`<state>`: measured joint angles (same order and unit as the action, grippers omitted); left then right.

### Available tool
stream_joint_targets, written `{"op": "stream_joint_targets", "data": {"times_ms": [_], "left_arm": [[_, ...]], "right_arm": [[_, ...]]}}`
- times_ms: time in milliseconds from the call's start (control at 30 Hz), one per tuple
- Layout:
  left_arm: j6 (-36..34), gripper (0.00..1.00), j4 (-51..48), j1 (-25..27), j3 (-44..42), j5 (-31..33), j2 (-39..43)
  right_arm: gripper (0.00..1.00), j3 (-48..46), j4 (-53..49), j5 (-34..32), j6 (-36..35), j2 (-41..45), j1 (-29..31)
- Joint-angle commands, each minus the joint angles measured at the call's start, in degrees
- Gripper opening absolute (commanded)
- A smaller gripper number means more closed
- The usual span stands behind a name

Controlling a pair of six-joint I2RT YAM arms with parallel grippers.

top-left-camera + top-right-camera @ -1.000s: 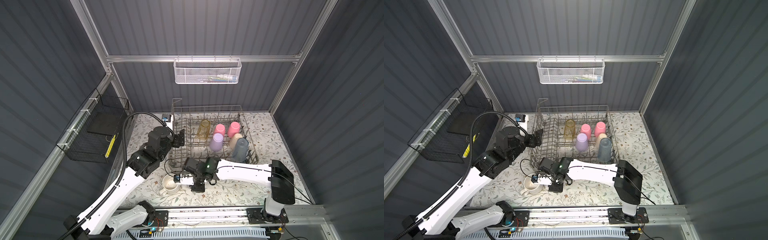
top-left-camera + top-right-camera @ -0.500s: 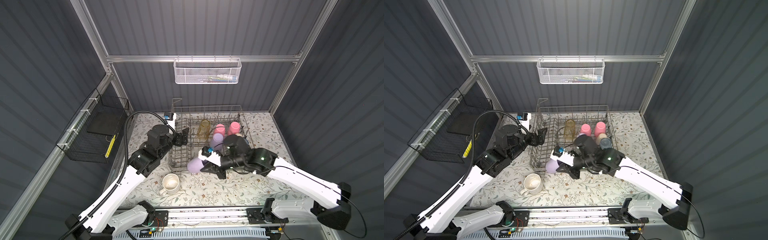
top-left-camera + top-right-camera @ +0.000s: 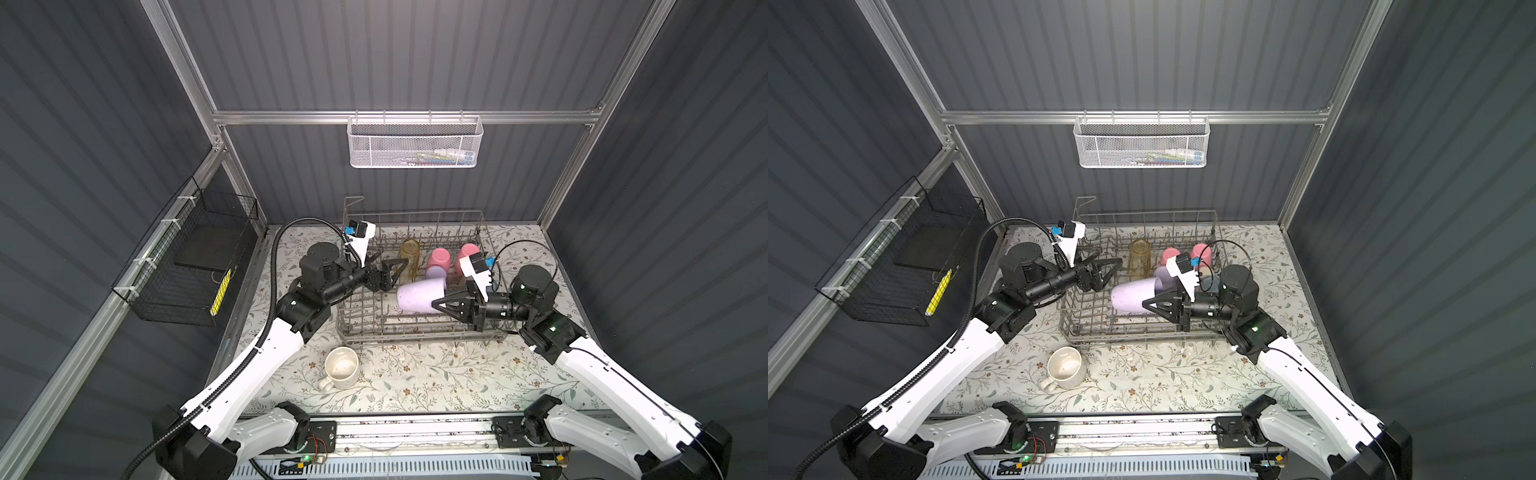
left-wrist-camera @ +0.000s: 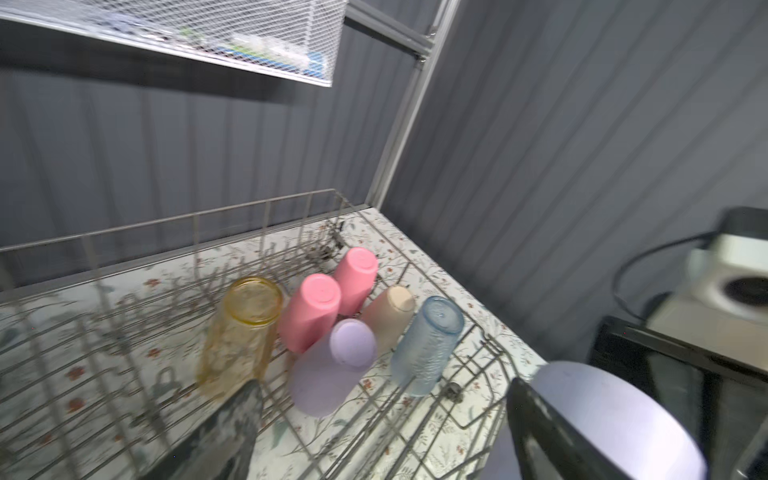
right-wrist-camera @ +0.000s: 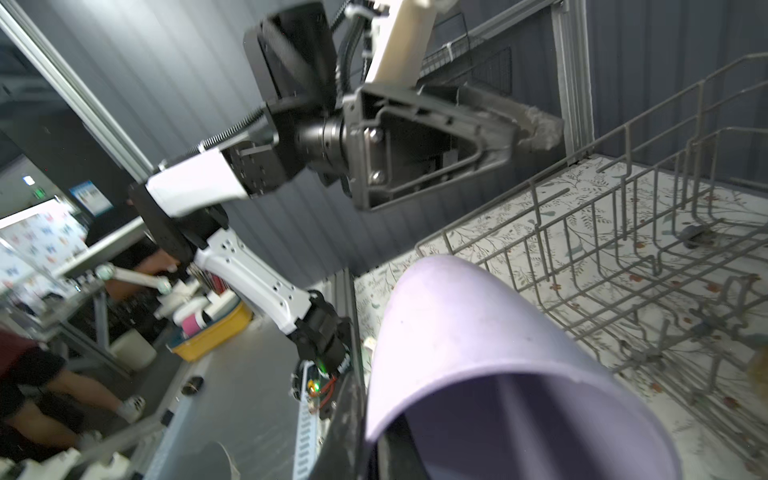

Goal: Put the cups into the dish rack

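Since the earlier frames the right arm has swung back from the front left of the worktop (image 3: 419,388), and the lilac cup (image 3: 417,296) it carries has come over the middle of the dish rack (image 3: 376,330). The left arm has also moved sideways.

The right tool (image 3: 437,304) is clenched on that cup's rim. The cup is held above the tines and lies on its side. Its base points toward the left tool (image 3: 394,274) and its mouth back toward the right wrist. The left tool is released, with the jaws spread, and hovers just beside the cup's base without touching it.

We judge the coming move swings that sideways long axis upright, since the cup must tip mouth down to stand like the ones already loaded. Bare tines lie below it and toward the left tool. The loaded cups stand behind it.

The left wrist view shows all six of those upended: a yellow tumbler (image 4: 243,332), two pink cups (image 4: 311,316), a second lilac cup (image 4: 336,365), a beige cup (image 4: 390,311) and a blue tumbler (image 4: 430,343). In both top views the right wrist hides most of the last two.

The right wrist view alone shows the held cup's open mouth (image 5: 519,424). Only the top views show the mug (image 3: 341,366), upright on the worktop outside the rack and nearer the left arm.
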<state>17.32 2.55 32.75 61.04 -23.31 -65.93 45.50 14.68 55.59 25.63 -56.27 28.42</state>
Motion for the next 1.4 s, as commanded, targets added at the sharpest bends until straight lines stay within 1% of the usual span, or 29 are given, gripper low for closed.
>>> {"op": "stream_joint_targets", "data": {"times_ms": [0,167,233,267,400,467,600,733,900,1067,1167,1367], "left_arm": [[2.9,0.91,11.2,-0.3,-1.9,-14.9,-0.5],[4.4,0.92,16.4,-0.3,-2.4,-23.4,-2.1],[4.5,0.92,17.0,-0.3,-2.2,-26.4,-2.6],[4.6,0.91,17.1,-0.3,-2.1,-27.3,-2.8],[3.5,0.92,15.9,-0.3,-2.0,-27.2,-3.2],[3.2,0.92,15.5,-0.3,-1.9,-26.7,-3.4],[2.6,0.94,14.8,-0.4,-1.6,-24.8,-3.9],[1.7,0.94,13.3,-0.4,-0.9,-24.1,-4.4],[1.0,0.93,12.0,-0.4,0.4,-27.0,-6.5],[1.4,0.88,12.3,-0.3,0.6,-30.1,-7.7],[1.4,0.84,12.5,-0.3,0.4,-31.0,-7.8],[1.8,0.84,13.2,-0.3,-0.3,-31.9,-7.4]], "right_arm": [[0.03,-2.6,20.7,5.5,14.3,-1.5,-2.9],[0.03,-5.6,35.7,7.3,24.5,-5.8,-5.4],[0.03,-6.3,43.2,7.9,29.5,-7.4,-6.3],[0.03,-6.6,47.4,8.4,31.8,-9.6,-6.7],[0.04,-6.1,63.8,11.5,43.5,-15.0,-7.3],[0.04,-5.3,70.0,12.6,48.5,-17.6,-7.3],[0.05,-4.7,70.0,13.8,48.9,-19.1,-7.3],[0.05,-4.7,70.0,14.3,48.9,-18.7,-7.3],[0.05,-4.0,70.0,14.2,49.0,-18.2,-7.3],[0.05,-3.2,70.0,13.7,49.3,-19.6,-7.3],[0.05,-3.0,70.0,13.7,49.4,-20.0,-7.3],[0.05,-2.3,70.0,13.4,49.5,-20.4,-7.3]]}}
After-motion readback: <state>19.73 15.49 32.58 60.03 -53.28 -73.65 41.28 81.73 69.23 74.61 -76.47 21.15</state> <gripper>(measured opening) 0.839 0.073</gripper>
